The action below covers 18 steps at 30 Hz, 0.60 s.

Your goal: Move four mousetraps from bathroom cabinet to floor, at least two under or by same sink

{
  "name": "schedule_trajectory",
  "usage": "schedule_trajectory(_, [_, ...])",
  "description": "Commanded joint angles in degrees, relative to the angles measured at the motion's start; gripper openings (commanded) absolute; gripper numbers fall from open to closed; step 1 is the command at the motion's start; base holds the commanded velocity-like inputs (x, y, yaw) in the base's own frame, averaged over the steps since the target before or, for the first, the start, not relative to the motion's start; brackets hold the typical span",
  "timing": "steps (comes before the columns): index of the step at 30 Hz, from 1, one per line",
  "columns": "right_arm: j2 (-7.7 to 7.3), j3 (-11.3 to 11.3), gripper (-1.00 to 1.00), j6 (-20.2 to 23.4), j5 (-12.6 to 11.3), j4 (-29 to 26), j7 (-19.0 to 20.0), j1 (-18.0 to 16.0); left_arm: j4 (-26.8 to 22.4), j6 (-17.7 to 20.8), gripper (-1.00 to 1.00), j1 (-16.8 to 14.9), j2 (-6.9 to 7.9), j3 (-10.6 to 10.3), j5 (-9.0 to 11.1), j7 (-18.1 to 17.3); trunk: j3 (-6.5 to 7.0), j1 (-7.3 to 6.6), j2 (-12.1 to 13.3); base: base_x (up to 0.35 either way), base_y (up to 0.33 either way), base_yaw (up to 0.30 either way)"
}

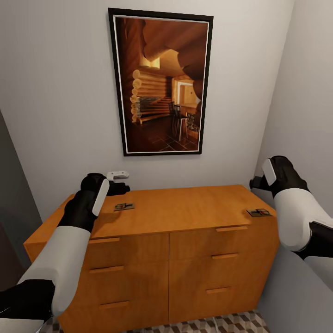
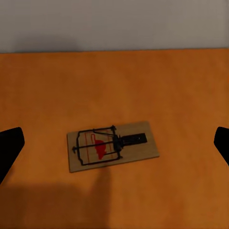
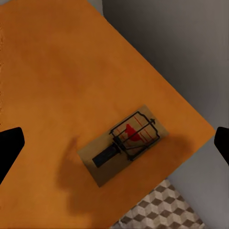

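Two mousetraps lie flat on top of the orange-brown cabinet (image 1: 185, 208): one near its left back (image 1: 124, 206), one at its right edge (image 1: 259, 212). My left gripper (image 1: 119, 188) hovers open just above the left mousetrap (image 2: 112, 145), its dark fingertips (image 2: 9, 149) spread wide at either side. My right gripper (image 1: 254, 183) hangs open over the right mousetrap (image 3: 126, 143), which lies close to the cabinet's corner. Neither gripper touches a trap. A strip of the cube-patterned bathroom floor (image 1: 222, 323) shows below the cabinet, and again past the cabinet corner (image 3: 162, 210). The bathroom sink is out of view.
A framed picture of a log interior (image 1: 162, 83) hangs on the wall behind the cabinet. A small white gadget (image 1: 118, 175) is fixed to my left gripper. A side wall (image 1: 300, 115) stands close on the right. The drawers (image 1: 129, 268) are shut.
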Motion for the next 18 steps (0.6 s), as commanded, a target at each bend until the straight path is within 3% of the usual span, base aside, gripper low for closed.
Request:
schedule_trajectory(1, [0.06,-0.3,1.0,0.2,0.2,0.0,0.1,-0.1,0.0,0.2,1.0,0.0,0.01,-0.1,0.6,0.6,-0.07,0.0,0.0,0.0,0.0,0.0])
schedule_trajectory(18, [-0.66,-1.2,1.0,0.2,0.2,0.6,0.0,-0.2,0.8,0.1,1.0,0.0,0.06,-0.1,0.6,0.6,-0.07,0.0,0.0,0.0,0.0,0.0])
